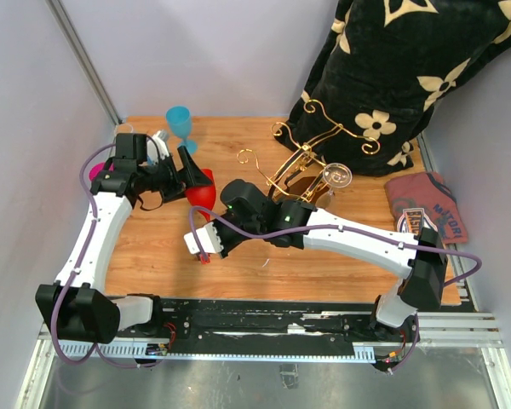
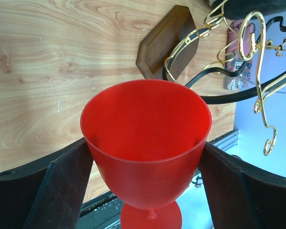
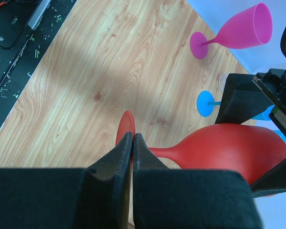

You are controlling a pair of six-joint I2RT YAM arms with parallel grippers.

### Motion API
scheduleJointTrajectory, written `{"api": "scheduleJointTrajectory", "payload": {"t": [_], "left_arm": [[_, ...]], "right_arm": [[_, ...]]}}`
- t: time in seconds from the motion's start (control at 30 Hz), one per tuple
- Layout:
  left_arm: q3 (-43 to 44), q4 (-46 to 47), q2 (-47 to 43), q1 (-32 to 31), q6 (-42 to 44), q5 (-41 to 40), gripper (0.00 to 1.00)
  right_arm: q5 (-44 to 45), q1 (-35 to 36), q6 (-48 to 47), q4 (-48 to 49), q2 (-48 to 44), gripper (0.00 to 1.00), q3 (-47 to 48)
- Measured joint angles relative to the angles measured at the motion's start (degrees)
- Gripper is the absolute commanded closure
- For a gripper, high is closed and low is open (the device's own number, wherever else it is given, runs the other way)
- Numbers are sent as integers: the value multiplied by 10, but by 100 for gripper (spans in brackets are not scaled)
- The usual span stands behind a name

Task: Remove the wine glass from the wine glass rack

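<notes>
The red glass [image 1: 202, 192] was already off the gold rack [image 1: 311, 158], toward the table's [image 1: 153, 247] left edge, the left hand [image 1: 196, 175] gripping its cup, the right hand [image 3: 133, 143] pinching its foot.

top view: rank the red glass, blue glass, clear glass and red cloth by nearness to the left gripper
1. red glass, held by the left gripper
2. blue glass, just behind, back left
3. clear glass, mid-table at the gold rack
4. red cloth, far right edge
</notes>
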Motion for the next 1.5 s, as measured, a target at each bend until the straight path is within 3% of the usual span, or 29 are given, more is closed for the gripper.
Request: {"api": "scheduleJointTrajectory", "payload": {"t": [0.17, 0.27, 0.57, 0.87, 0.93, 1.03, 1.1, 1.3, 1.5], "left_arm": [[-11, 13, 0, -1, -9, 2, 8], [-21, 23, -2, -2, -13, 4, 1], [-34, 42, -5, -6, -22, 12, 0], [-35, 45, -6, -7, -21, 15, 11], [-35, 45, -6, -7, -21, 14, 11], [-31, 41, -6, -7, -14, 7, 10], [-24, 35, -6, -8, -2, -9, 10], [-9, 45, -11, -8, 43, -103, 7], [-49, 139, -51, -8, 96, -214, 2]], "right_arm": [[0, 0, 0, 0, 0, 99, 0], [0, 0, -1, 0, 0, 99, 4], [1, 5, -1, 2, 0, 99, 7], [7, 5, -1, 2, 0, 98, 7], [14, 5, 0, 3, 0, 78, 5], [40, 5, 7, 9, 0, 32, -2], [64, 5, 11, 13, 0, 15, -8], [121, 5, 26, 36, -42, 1, -62], [155, 5, 42, 76, -140, 1, -125]]}}
